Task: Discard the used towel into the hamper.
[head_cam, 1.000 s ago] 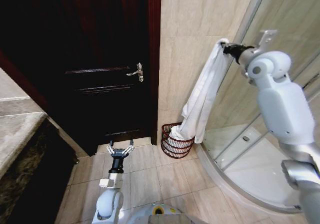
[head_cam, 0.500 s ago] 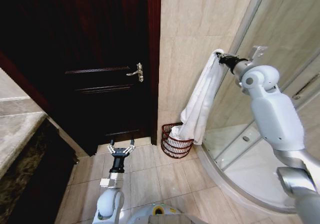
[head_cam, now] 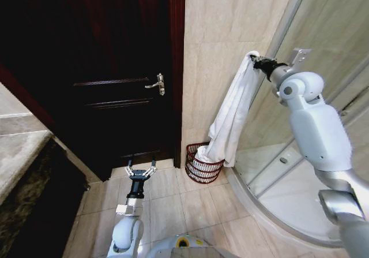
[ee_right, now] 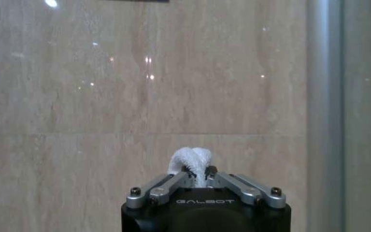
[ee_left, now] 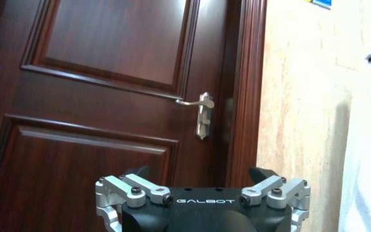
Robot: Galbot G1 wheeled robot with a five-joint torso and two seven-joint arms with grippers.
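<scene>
White towel [head_cam: 230,119] hangs before you in the head view, pinched at its top by your right end effector [head_cam: 256,60] high against the beige wall; its lower end drops into the reddish-brown hamper [head_cam: 203,164] on the floor. Your left end effector [head_cam: 140,173] sits low, fingers spread.

Left wrist view: your left end effector [ee_left: 202,193] gapes wide toward the door handle [ee_left: 200,108].

Right wrist view: your right end effector [ee_right: 197,176] is clamped on a tuft of towel [ee_right: 189,159].

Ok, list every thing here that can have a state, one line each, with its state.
towel: pinched at its top corner, hanging down, its lower end inside the hamper.
hamper: upright on the floor by the wall, open-topped.
right hand: raised, shut on the towel.
left hand: low over the floor tiles, fingers open, holding nothing.
door: closed.
door handle: level.
</scene>
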